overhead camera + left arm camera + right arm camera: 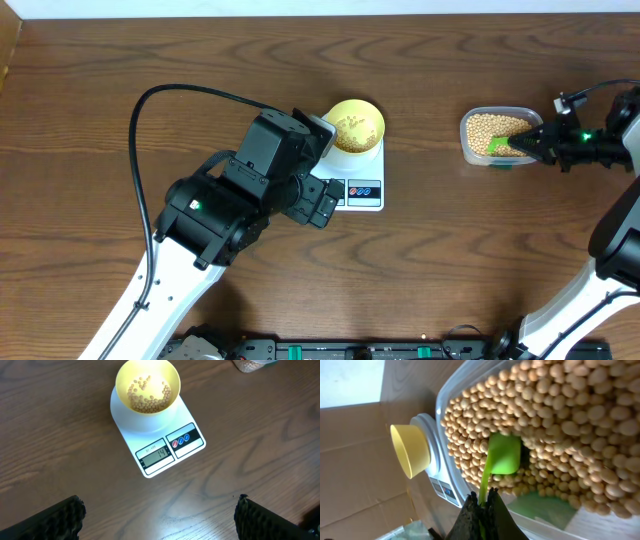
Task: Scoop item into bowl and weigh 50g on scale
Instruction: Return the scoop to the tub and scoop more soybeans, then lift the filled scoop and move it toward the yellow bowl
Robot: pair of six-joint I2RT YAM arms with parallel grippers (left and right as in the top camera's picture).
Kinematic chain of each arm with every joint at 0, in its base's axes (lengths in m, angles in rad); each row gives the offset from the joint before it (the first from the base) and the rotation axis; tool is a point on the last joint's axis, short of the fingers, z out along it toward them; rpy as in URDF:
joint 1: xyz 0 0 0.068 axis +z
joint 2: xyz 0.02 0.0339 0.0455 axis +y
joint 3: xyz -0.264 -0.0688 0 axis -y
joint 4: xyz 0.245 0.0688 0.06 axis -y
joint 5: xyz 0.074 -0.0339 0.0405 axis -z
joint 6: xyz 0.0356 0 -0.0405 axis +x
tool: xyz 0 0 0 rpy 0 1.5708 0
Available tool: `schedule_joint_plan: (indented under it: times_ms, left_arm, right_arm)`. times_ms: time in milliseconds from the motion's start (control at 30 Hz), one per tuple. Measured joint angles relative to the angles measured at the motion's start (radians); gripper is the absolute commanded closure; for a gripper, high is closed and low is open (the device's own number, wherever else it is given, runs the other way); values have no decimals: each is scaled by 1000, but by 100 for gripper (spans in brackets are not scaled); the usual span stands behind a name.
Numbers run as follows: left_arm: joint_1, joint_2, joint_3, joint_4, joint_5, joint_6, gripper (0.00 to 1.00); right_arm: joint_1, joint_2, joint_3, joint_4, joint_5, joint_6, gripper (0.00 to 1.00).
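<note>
At far right, your right gripper pinches the scoop sunk in the beans: lift it level, small load, to the bowl on the scale at centre; left gripper gapes empty.

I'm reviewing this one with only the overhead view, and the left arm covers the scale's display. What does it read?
Observer: In the left wrist view the display looks like 14, with a thin layer of beans in the yellow bowl.
Operator: What is the right gripper doing at the tub?
Observer: It is shut on a green scoop by the handle; the cup is dug into the tub's beans.
Operator: And the left gripper?
Observer: Wide open and empty, above the display side of the scale.
</note>
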Motion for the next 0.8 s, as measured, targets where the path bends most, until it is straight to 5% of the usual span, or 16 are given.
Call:
schedule_joint_plan:
  times_ms: [800]
  left_arm:
    - [0, 0, 0, 0, 0, 0, 2]
  right_arm:
    - [-135, 0, -2, -47, -174, -68, 99]
